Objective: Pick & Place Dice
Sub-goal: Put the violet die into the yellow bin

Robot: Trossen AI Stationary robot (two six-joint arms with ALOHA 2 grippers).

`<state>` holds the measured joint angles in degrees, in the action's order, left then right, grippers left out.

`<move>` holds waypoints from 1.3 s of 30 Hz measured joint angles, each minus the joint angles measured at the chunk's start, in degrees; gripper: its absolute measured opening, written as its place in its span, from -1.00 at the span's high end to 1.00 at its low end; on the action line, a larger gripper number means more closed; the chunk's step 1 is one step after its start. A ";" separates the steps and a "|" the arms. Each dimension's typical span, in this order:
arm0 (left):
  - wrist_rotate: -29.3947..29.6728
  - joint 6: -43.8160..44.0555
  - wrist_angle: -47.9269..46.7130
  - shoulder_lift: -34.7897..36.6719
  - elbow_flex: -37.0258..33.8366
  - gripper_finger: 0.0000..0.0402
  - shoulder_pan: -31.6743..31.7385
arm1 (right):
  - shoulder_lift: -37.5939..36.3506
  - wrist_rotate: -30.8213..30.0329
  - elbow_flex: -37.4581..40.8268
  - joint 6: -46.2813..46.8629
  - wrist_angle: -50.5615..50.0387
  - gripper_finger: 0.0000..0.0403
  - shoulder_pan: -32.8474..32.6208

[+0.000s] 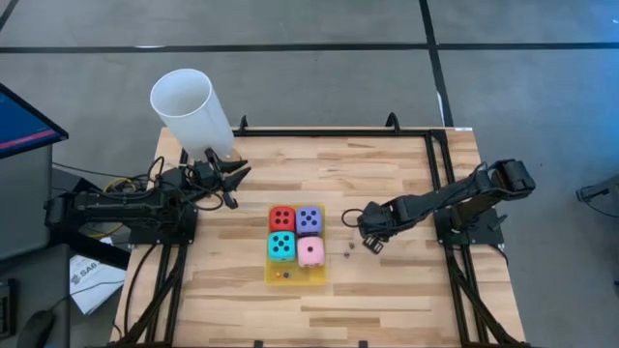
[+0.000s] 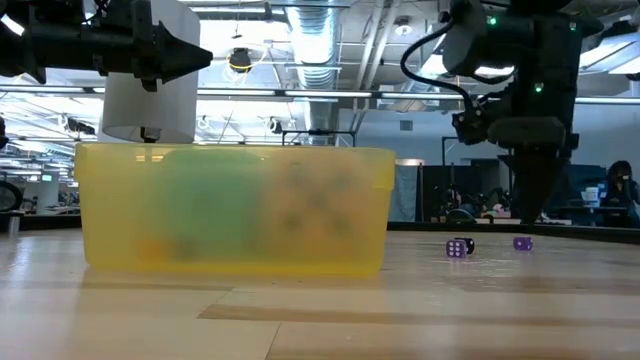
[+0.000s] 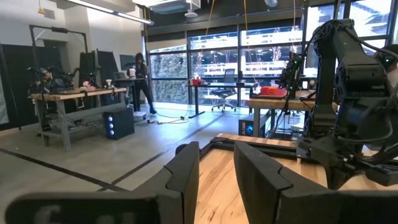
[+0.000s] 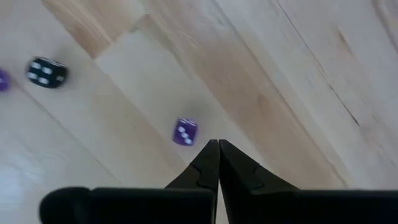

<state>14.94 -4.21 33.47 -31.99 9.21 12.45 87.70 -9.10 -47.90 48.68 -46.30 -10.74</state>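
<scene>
Four big dice sit in the yellow tray (image 1: 294, 277): red (image 1: 281, 218), purple (image 1: 309, 219), cyan (image 1: 280, 246) and pink (image 1: 310, 252). Tiny pieces (image 1: 281, 275) lie at the tray's near end. To the tray's right, tiny dice rest on the table: a purple one (image 4: 185, 131), a black one (image 4: 46, 72), and one more shows in the low view (image 2: 458, 247) (image 2: 522, 243). My right gripper (image 4: 217, 148) is shut, pointing down just beside the tiny purple die (image 1: 366, 244), touching nothing I can see. My left gripper (image 3: 216, 167) waits open at the table's far left (image 1: 230, 181).
A tall white cup (image 1: 191, 109) stands at the table's far left corner, just behind my left gripper. The tray (image 2: 230, 208) fills the near left of the low view. Bare wood (image 1: 406, 290) lies near and right of the tray. People and desks show in the room beyond.
</scene>
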 joint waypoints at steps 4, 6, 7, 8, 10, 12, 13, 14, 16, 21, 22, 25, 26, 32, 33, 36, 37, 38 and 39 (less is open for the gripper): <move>0.00 0.00 0.00 0.00 0.00 0.55 0.02 | 0.00 -0.02 0.00 -1.07 3.00 0.93 0.00; 0.00 0.00 0.00 -0.02 0.00 0.55 0.01 | 0.00 0.00 0.00 -1.09 4.05 0.85 0.00; 0.00 0.00 0.00 -0.01 0.00 0.55 0.01 | 0.00 0.00 0.00 -1.09 4.55 0.79 0.00; 0.00 0.00 0.00 0.00 0.00 0.55 0.02 | 0.00 0.00 -0.01 -1.07 4.80 0.74 0.00; 0.00 0.00 0.00 -0.01 0.00 0.55 0.02 | 0.00 -0.01 -0.02 -0.46 4.89 0.62 0.00; 0.00 0.00 0.00 -0.01 0.00 0.55 0.01 | 0.00 -0.01 -0.02 1.85 4.74 0.51 0.10; 0.00 0.00 0.00 -0.01 0.00 0.55 0.02 | 0.00 -0.07 -0.02 3.06 4.67 0.46 0.24; 0.00 0.00 0.00 0.00 0.00 0.55 0.00 | 0.00 -0.17 -0.02 3.84 4.65 0.41 0.36; 0.00 0.00 0.00 -0.02 0.00 0.55 0.00 | 0.00 -0.26 -0.02 4.35 4.63 0.32 0.38; 0.00 0.00 -0.01 -0.01 0.00 0.55 0.01 | 0.00 0.00 -0.02 4.45 4.71 0.15 0.39; 0.00 0.00 0.00 -0.01 0.00 0.55 0.01 | 0.00 0.00 -0.02 4.46 4.78 0.13 0.31; 0.00 0.02 0.00 0.00 0.00 0.55 0.00 | 0.62 0.00 -0.07 5.02 4.91 0.12 0.22; 0.00 0.01 0.00 -0.01 0.00 0.55 0.01 | 0.91 0.01 -0.07 5.27 4.91 0.13 0.22; 0.02 0.00 0.00 0.00 0.00 0.55 0.00 | 3.26 0.02 0.05 5.09 4.78 0.15 0.22; 0.00 0.00 -0.06 -0.02 0.00 0.55 0.02 | 4.00 0.03 -0.04 5.09 5.55 0.15 0.22; 0.00 0.01 0.03 -0.09 0.00 0.55 0.01 | 5.72 0.16 0.04 4.90 4.59 0.14 0.19; 0.00 0.00 -0.06 -0.11 0.00 0.55 0.00 | 6.30 0.50 0.00 4.88 5.11 0.14 0.11; 0.00 0.01 -0.09 -0.12 0.00 0.55 0.00 | 6.63 0.63 -0.15 4.70 4.98 0.15 -0.05; 0.00 0.00 0.12 -0.28 0.01 0.55 0.01 | 6.97 0.65 -0.19 4.21 5.10 0.15 -0.09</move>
<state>14.94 -4.21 33.59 -32.26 9.22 12.46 94.67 -8.45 -48.09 52.89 -41.20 -10.83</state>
